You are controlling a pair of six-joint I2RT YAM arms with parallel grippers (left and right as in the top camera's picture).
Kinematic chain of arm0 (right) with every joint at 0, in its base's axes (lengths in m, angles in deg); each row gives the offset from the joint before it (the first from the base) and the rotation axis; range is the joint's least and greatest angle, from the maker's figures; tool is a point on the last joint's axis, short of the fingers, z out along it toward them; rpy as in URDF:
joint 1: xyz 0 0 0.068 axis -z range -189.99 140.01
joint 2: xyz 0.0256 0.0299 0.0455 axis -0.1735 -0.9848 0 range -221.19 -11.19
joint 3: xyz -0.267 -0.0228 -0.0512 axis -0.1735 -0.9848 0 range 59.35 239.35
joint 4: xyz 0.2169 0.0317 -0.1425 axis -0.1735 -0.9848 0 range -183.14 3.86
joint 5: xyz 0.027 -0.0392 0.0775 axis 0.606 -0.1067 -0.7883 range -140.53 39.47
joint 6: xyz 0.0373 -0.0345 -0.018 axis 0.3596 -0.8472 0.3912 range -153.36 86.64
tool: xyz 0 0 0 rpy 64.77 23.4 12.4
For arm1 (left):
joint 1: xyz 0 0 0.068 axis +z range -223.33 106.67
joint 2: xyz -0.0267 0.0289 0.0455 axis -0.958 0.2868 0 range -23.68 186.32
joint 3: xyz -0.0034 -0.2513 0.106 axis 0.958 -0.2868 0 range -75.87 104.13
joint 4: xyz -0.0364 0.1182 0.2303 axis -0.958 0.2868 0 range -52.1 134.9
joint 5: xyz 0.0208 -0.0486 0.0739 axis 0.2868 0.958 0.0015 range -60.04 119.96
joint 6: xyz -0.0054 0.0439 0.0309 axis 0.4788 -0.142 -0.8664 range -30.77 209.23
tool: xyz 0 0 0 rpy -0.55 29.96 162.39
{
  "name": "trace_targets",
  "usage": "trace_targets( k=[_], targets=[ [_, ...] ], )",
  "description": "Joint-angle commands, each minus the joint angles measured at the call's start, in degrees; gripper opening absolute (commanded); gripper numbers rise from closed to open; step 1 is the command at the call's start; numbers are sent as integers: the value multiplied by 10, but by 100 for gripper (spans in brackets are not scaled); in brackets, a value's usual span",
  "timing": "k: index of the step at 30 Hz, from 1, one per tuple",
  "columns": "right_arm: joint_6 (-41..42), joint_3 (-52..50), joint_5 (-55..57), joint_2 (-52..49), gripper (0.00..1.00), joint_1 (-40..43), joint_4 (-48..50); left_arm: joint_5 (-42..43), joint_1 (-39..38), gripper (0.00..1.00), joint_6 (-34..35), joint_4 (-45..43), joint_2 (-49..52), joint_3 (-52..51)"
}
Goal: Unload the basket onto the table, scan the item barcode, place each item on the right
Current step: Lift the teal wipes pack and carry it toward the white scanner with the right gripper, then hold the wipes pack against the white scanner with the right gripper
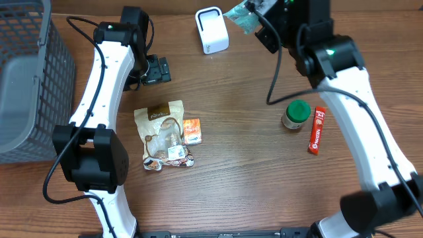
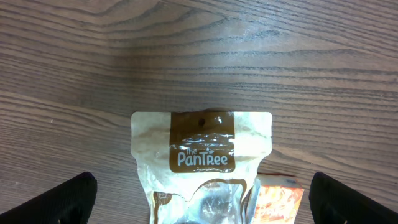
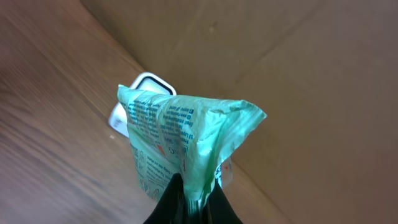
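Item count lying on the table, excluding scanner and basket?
4: brown pouch left of centre, orange packet beside its right edge, green-lidded jar and red stick pack on the right. Arms may hide more.

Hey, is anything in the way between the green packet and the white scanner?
Nothing visible. The green packet, pinched in the right gripper, hangs right beside the white scanner, with no object between them.

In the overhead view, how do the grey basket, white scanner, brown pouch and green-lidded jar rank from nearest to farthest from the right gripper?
From the right gripper:
1. White scanner, just to its left.
2. Green-lidded jar, below it, on the right.
3. Brown pouch, left of centre.
4. Grey basket, far left edge.
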Motion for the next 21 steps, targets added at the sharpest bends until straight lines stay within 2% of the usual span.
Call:
trace_targets(
  k=[1,21],
  targets=[
    [-50,11,15,-49,4,0,33,-3,1,100,-9,-1,0,8],
    [-61,11,228,-269,4,-71,415,-3,1,100,-9,-1,0,8]
  ],
)
